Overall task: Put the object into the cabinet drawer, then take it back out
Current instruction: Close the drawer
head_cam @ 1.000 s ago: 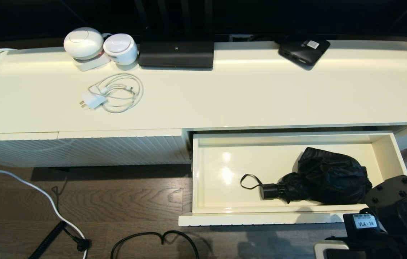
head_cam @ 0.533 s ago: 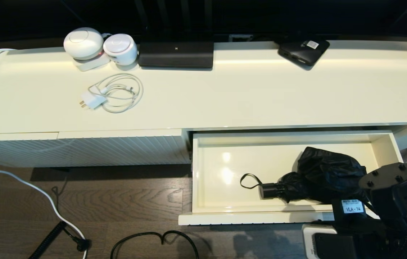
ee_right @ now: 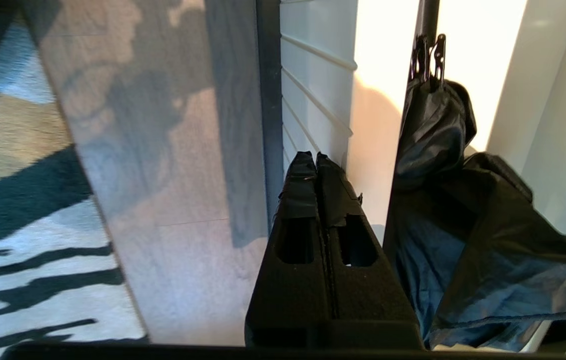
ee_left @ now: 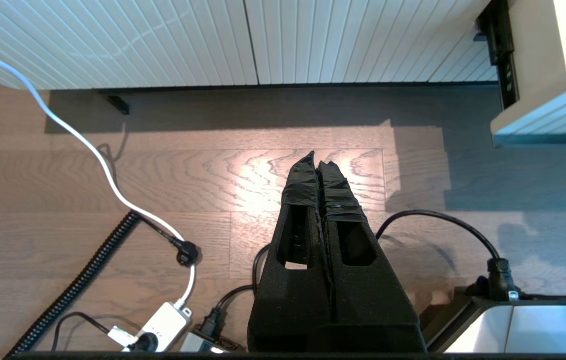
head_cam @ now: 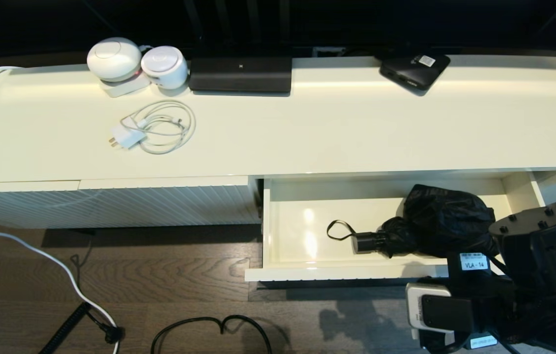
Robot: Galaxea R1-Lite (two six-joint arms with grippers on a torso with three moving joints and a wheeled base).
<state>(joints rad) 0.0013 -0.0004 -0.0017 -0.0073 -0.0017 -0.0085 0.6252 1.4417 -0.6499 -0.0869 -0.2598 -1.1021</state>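
The object, a black folding umbrella [head_cam: 447, 221], lies inside the cabinet drawer [head_cam: 346, 273], with its short handle [head_cam: 367, 242] and wrist loop toward the drawer's middle. The drawer stands partly open from the cream cabinet. My right arm [head_cam: 533, 255] is at the drawer's front right corner. In the right wrist view my right gripper [ee_right: 317, 159] is shut and empty, its tips at the ribbed drawer front [ee_right: 313, 85], with the umbrella's fabric [ee_right: 463, 225] beside it. My left gripper [ee_left: 317, 159] hangs shut and empty over the wood floor, left of the drawer's corner [ee_left: 543, 120].
The cabinet top carries a flat black box with a sticker [head_cam: 415, 69], a long black device [head_cam: 241, 73], two white round devices [head_cam: 115, 58] and a coiled white charger [head_cam: 152, 129]. A handle-less ribbed panel [head_cam: 110, 204] sits left of the drawer. Cables [head_cam: 209, 329] lie on the floor.
The drawer has slid back into the cabinet, carrying the umbrella with it. My right arm has moved forward along with the drawer's front. The left arm has stayed still.
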